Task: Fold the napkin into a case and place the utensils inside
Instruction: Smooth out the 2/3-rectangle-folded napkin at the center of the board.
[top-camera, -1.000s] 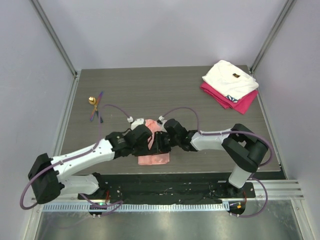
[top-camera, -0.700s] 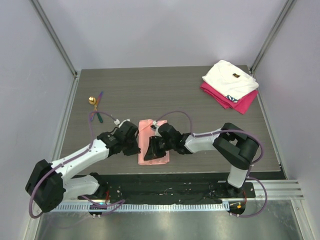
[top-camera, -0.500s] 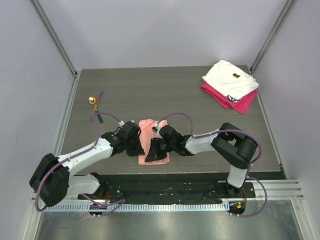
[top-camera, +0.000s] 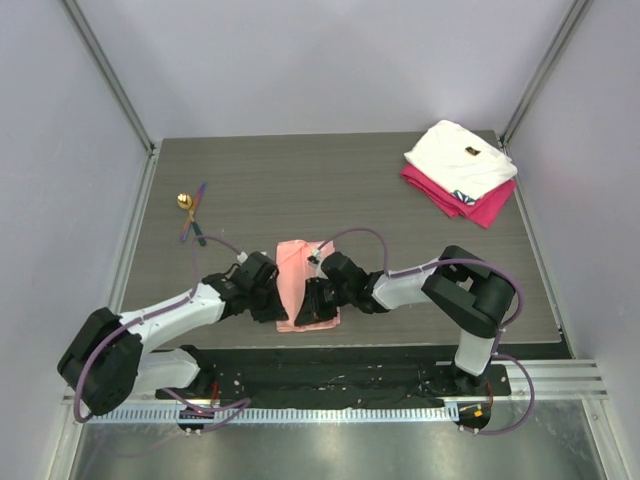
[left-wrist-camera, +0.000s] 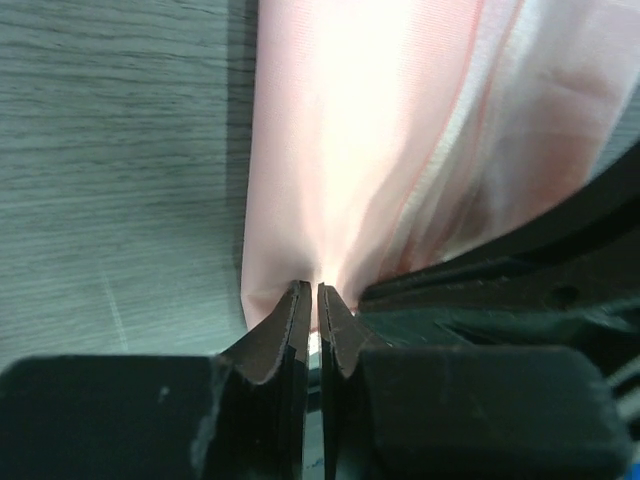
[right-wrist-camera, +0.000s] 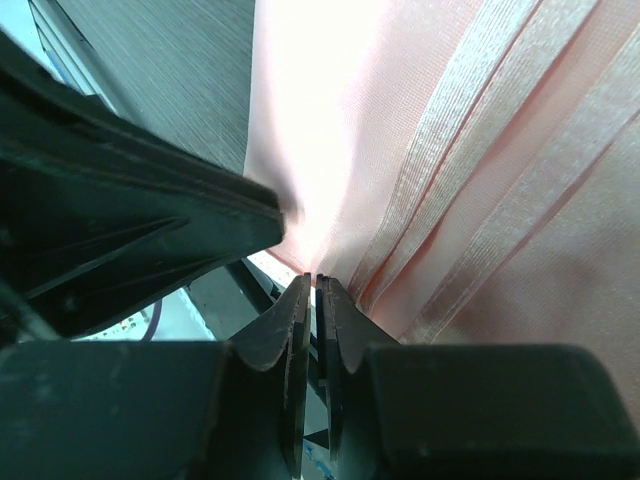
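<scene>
While the napkin (top-camera: 295, 262) lies folded into a narrow strip at the front middle of the table (top-camera: 350, 190), both arms meet low over its near end. The left gripper (left-wrist-camera: 310, 290) has its jaws pressed nearly together, clamped on the napkin's near edge. The right gripper (right-wrist-camera: 311, 282) is the same, pinching that edge just beside the left one. The utensils (top-camera: 190, 213) sit far left on the table, well apart from the napkin. A folded white cloth (top-camera: 460, 155) lies on a magenta cloth (top-camera: 475, 208) in the far right corner.

Top view looks down; wrist views share the napkin (left-wrist-camera: 350, 150) close-up
</scene>
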